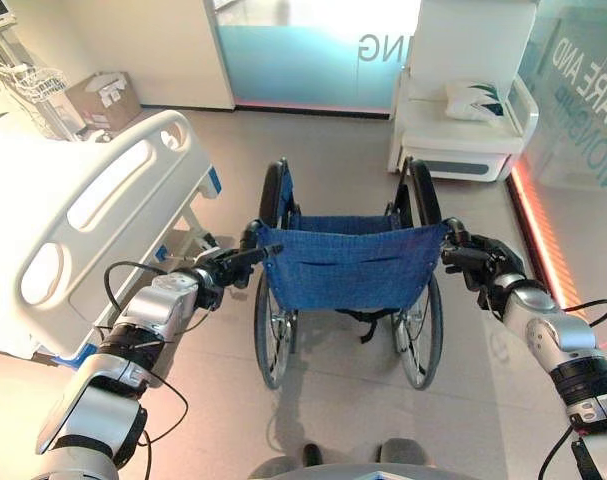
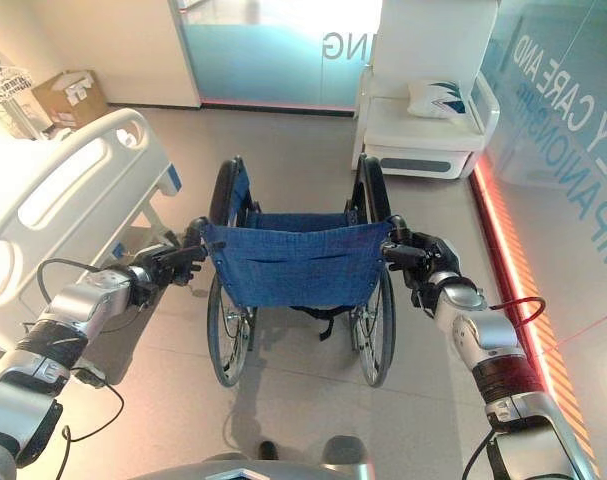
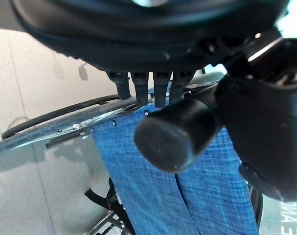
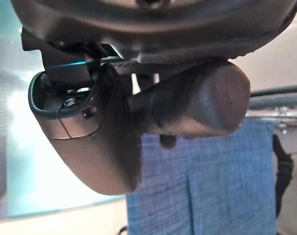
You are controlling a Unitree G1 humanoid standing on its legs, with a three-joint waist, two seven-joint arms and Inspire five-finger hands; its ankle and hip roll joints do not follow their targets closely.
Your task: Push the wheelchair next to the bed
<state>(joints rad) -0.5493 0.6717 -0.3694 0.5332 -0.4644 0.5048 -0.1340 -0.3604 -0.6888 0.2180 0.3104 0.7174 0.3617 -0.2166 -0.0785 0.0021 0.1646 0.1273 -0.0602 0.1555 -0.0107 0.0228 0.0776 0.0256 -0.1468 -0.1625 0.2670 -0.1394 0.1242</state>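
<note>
The wheelchair [image 1: 348, 275] sits in the middle of the frame, its back to me and its long axis pointing away toward the top. The bed [image 1: 78, 215] lies on the left of the frame, its white end rail near the chair's left wheel with a strip of bare floor between. I judge the coming push has to carry the chair ahead and bend it leftward. The chair has a blue cloth backrest, black push grips and spoked wheels. I have my left robot hand [image 1: 221, 268] open at the left push grip [image 3: 175, 132], on the bed side, so it is the nearer hand to the bed. My right robot hand [image 1: 478, 262] is wrapped around the right push grip [image 4: 197, 105]. A white armchair [image 1: 463, 110] with a cushion stands at upper right, a cardboard box [image 1: 103, 100] at upper left
</note>
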